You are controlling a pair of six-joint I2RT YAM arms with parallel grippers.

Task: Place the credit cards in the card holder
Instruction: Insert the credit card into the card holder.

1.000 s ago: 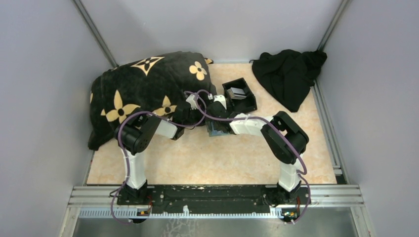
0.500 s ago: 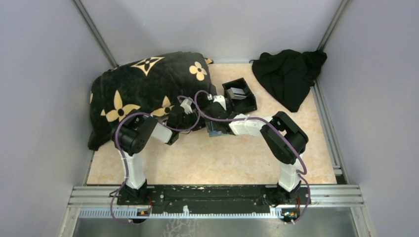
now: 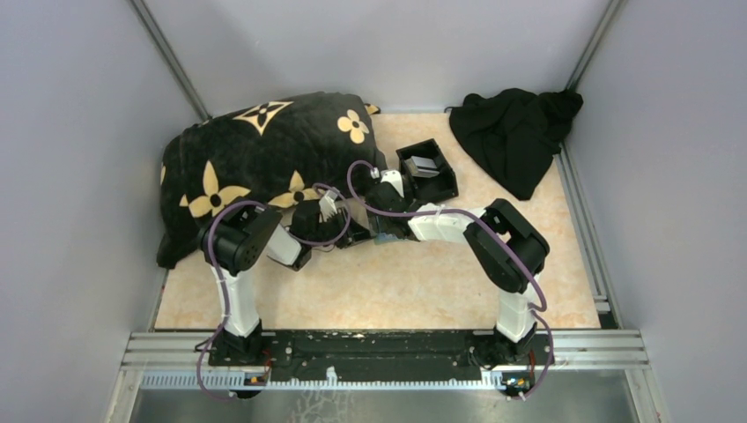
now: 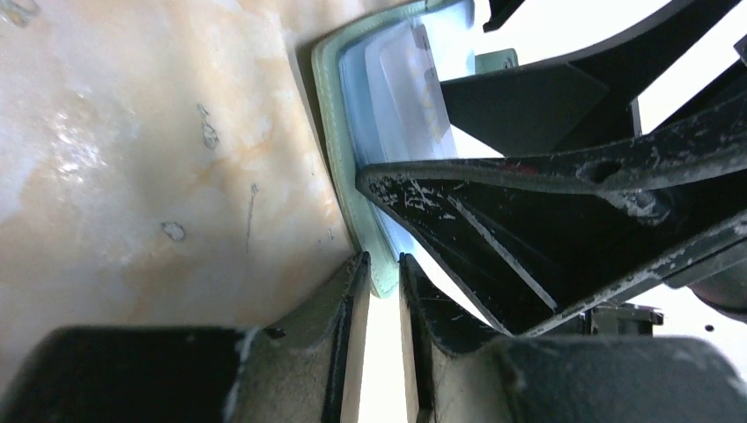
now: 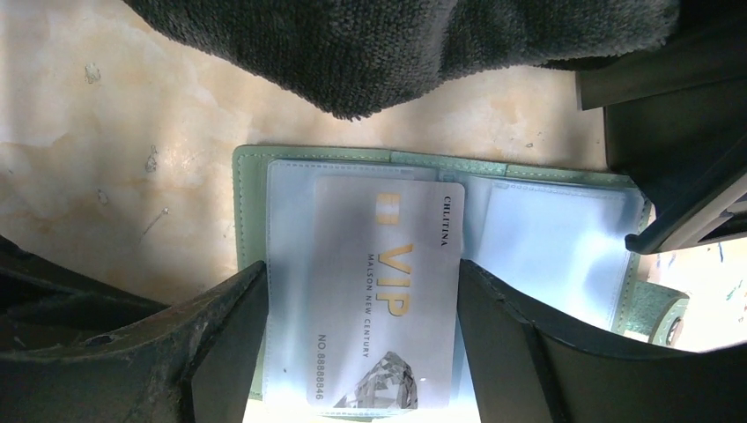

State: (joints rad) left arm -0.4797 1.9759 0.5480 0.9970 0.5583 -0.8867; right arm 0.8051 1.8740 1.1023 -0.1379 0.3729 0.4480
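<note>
The credit card (image 5: 388, 291) looks glossy plastic, the card holder (image 5: 249, 189) matt leather.

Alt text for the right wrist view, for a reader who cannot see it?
An open green card holder lies on the marbled table, a silver VIP card on its clear pocket, between the spread fingers of the right claw. Dark plush fabric fills the top edge.

Noted: the card holder (image 5: 249, 211) is sage green with clear glossy sleeves. The credit card (image 5: 388, 282), frame centre, is silver-grey with gold "VIP" lettering, a gold chip and a faceted diamond graphic. The table (image 3: 396, 282) is marbled peach and cream. The blanket (image 3: 255, 154), upper left, is black plush with tan flower motifs. The cloth (image 3: 515, 132), upper right, is plain black. The box (image 3: 445, 187) is black. The cables (image 3: 349, 183) are purple.
</note>
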